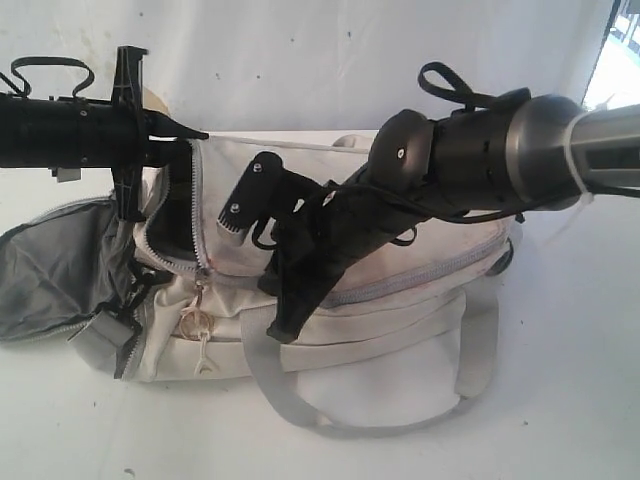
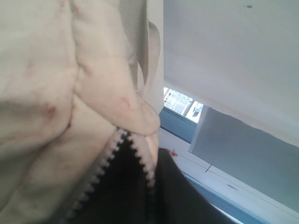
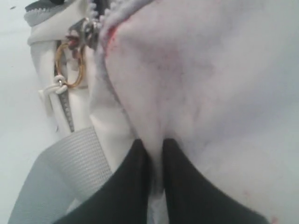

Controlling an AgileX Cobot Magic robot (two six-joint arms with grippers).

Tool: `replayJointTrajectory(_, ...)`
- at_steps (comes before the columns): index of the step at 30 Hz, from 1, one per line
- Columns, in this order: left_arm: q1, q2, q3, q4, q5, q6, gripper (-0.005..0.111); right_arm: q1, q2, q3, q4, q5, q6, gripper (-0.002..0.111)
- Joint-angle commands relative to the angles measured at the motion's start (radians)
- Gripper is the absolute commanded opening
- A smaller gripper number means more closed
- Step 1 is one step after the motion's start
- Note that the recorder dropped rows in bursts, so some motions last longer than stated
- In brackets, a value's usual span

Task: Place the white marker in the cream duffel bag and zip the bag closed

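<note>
Zipping seems next: right claw (image 3: 156,145) pinches the soft cream fabric duffel bag (image 1: 400,300); whether left claw (image 1: 190,135) grips, I cannot tell. Slim white marker unseen; zip (image 1: 160,252) gapes at 9 o'clock, needs pulling.

1. The exterior view is lit brightly and evenly; the desk (image 1: 570,420) is nearly blown out to white.
2. A soft shadow is cast under the cream duffel bag (image 1: 400,320); the right arm (image 1: 470,150) is rendered black, with little detail.
3. The left wrist view is dimmer and warm-toned; the near fabric is blurred, and glare is seen at the window (image 2: 183,103).
4. In the right wrist view the fabric is overexposed; the right hand (image 3: 154,145) is dark and out of focus.
</note>
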Motion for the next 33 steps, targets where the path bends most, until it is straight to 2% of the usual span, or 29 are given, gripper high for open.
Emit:
replayJointTrajectory(1, 0.006, -0.016, -0.007, -0.035, -0.033, 0.013, 0.000, -0.001, -0.002, 0.005, -0.056, 0.074, 0.005, 0.000)
replayJointTrajectory(2, 0.006, -0.016, -0.007, -0.035, -0.035, 0.029, 0.000, -0.001, -0.004, 0.005, -0.085, 0.088, 0.022, 0.000)
replayJointTrajectory(6, 0.025, -0.016, -0.007, -0.035, -0.074, 0.067, 0.000, -0.003, -0.026, 0.005, -0.347, 0.139, 0.355, 0.000)
replayJointTrajectory(9, 0.050, -0.016, -0.007, -0.035, -0.087, 0.067, 0.000, -0.003, -0.039, 0.005, -0.465, 0.171, 0.496, 0.000)
replayJointTrajectory(17, 0.124, -0.016, -0.007, -0.024, -0.119, 0.072, 0.000, -0.044, -0.059, 0.005, -0.501, 0.236, 0.620, 0.000)
replayJointTrajectory(20, 0.128, -0.016, -0.007, 0.047, -0.169, 0.072, 0.000, -0.062, -0.064, 0.005, -0.501, 0.249, 0.633, 0.000)
replayJointTrajectory(24, 0.128, -0.016, -0.007, 0.051, -0.160, 0.132, 0.001, -0.063, -0.066, 0.005, -0.501, 0.259, 0.618, 0.000)
replayJointTrajectory(26, 0.128, -0.016, -0.007, 0.051, -0.144, 0.155, 0.010, -0.063, -0.066, 0.005, -0.499, 0.261, 0.607, 0.000)
replayJointTrajectory(31, 0.128, -0.016, -0.007, 0.051, -0.079, 0.257, 0.052, -0.063, -0.066, 0.005, -0.497, 0.260, 0.607, 0.000)
replayJointTrajectory(33, 0.128, -0.016, -0.007, 0.050, -0.067, 0.275, 0.064, -0.063, -0.066, 0.005, -0.494, 0.253, 0.607, 0.000)
